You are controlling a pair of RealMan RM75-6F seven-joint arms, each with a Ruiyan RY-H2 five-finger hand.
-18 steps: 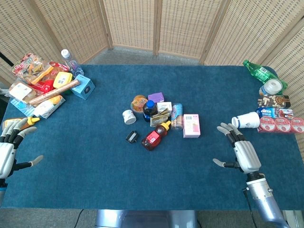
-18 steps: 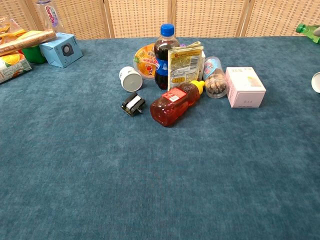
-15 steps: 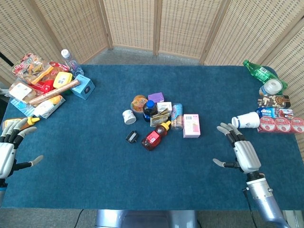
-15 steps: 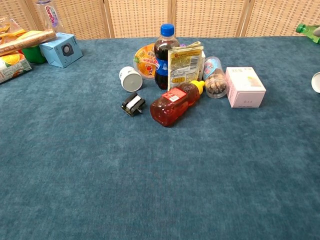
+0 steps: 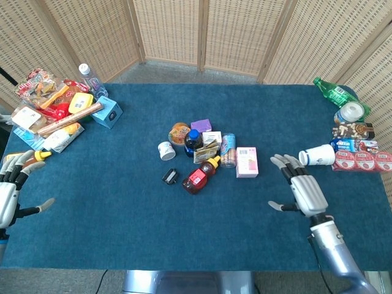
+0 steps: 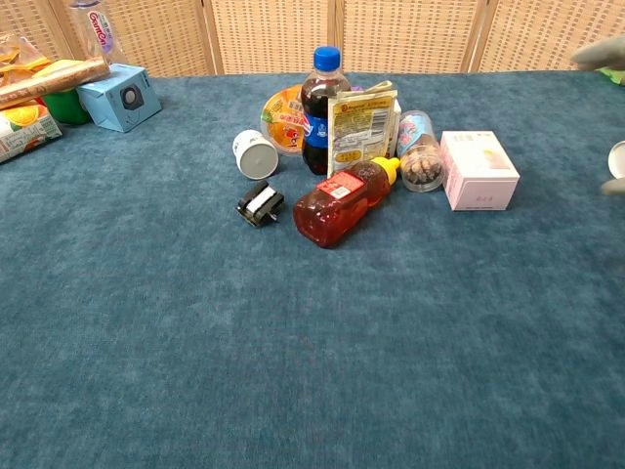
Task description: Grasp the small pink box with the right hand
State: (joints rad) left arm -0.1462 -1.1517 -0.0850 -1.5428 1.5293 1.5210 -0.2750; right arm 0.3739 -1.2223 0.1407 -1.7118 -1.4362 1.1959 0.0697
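The small pink box (image 5: 247, 162) lies flat on the blue table at the right end of the central cluster, also in the chest view (image 6: 478, 169). My right hand (image 5: 300, 187) hovers open to the right of the box and nearer the front edge, fingers spread, a clear gap from it. In the chest view only blurred fingertips (image 6: 598, 51) show at the right edge. My left hand (image 5: 11, 191) is open at the far left edge, holding nothing.
Beside the box stand a snack can (image 5: 228, 150), a red bottle (image 5: 200, 175), a cola bottle (image 5: 193, 141) and a sachet (image 5: 207, 149). A tipped paper cup (image 5: 317, 155) and packaged snacks (image 5: 361, 158) lie right of my right hand. A pile of goods (image 5: 55, 107) sits back left.
My right hand has moved left and slightly forward toward the pink box; its fingertips now enter the chest view's right edge. The left hand shifted slightly.
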